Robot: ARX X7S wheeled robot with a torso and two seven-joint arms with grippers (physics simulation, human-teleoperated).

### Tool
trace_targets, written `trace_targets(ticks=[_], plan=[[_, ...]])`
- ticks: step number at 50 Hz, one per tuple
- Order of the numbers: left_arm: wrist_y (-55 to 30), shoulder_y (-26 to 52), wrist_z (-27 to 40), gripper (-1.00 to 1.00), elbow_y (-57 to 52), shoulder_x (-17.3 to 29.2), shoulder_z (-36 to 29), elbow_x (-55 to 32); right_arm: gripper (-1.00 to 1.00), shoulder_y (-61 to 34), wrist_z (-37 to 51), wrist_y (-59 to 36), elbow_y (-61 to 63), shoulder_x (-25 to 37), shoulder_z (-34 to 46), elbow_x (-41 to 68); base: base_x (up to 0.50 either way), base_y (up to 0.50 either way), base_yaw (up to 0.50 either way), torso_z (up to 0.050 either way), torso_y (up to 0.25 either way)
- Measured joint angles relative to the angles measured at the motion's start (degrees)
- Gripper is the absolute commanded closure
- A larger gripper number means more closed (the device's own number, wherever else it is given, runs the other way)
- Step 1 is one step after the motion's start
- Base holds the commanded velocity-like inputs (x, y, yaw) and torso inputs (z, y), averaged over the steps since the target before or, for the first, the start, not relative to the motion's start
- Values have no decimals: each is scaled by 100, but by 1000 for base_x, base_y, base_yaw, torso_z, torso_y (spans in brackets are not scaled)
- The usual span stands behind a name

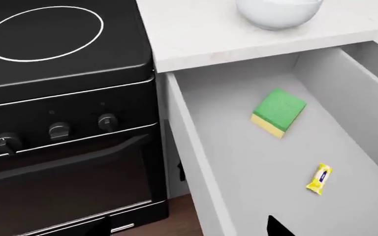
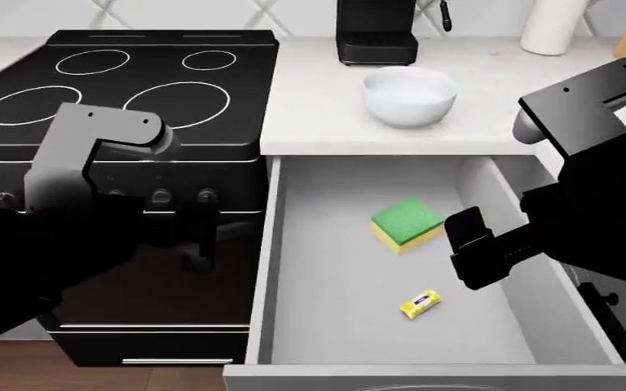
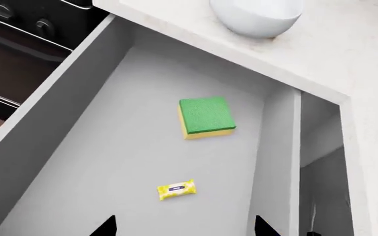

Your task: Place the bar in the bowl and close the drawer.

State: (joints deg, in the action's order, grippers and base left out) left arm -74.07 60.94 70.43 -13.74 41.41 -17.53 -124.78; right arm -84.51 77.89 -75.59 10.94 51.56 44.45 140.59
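A: Counts? One bar (image 2: pixel 421 303), one sponge (image 2: pixel 407 225), one bowl (image 2: pixel 409 96), one drawer (image 2: pixel 335 269), pulled out.
B: Bar look, place?
A: Small, yellow wrapper, pale middle band; flat on drawer floor, nearer than sponge. Bowl on counter (image 2: pixel 313 114) behind.
B: Grippers?
A: Right gripper (image 3: pixel 183 227) spread, empty, above bar. Left gripper (image 1: pixel 189 231): empty.

I can't read the print on the small yellow-wrapped bar (image 3: pixel 175 190), too small. The glossy round white bowl (image 1: pixel 279 13) is cut off at both wrist views' edges. Only dark fingertips (image 3: pixel 261 227) of my right gripper (image 3: pixel 185 228) show.
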Motion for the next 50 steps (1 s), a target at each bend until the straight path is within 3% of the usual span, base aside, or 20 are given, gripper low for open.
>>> trace_targets(ticks=[13, 22, 50], plan=[[46, 8, -59, -100, -3, 36, -49, 32, -100, -5, -93, 37, -2, 9, 65, -50, 455, -336, 0, 0, 0], [78, 4, -115, -100, -10, 49, -71, 57, -100, 1, -150, 58, 16, 34, 94, -107, 470, -36, 0, 0, 0], [194, 26, -196, -100, -37, 143, -162, 75, -100, -185, -248, 77, -89, 38, 298, -88, 17, 0, 0, 0, 1]])
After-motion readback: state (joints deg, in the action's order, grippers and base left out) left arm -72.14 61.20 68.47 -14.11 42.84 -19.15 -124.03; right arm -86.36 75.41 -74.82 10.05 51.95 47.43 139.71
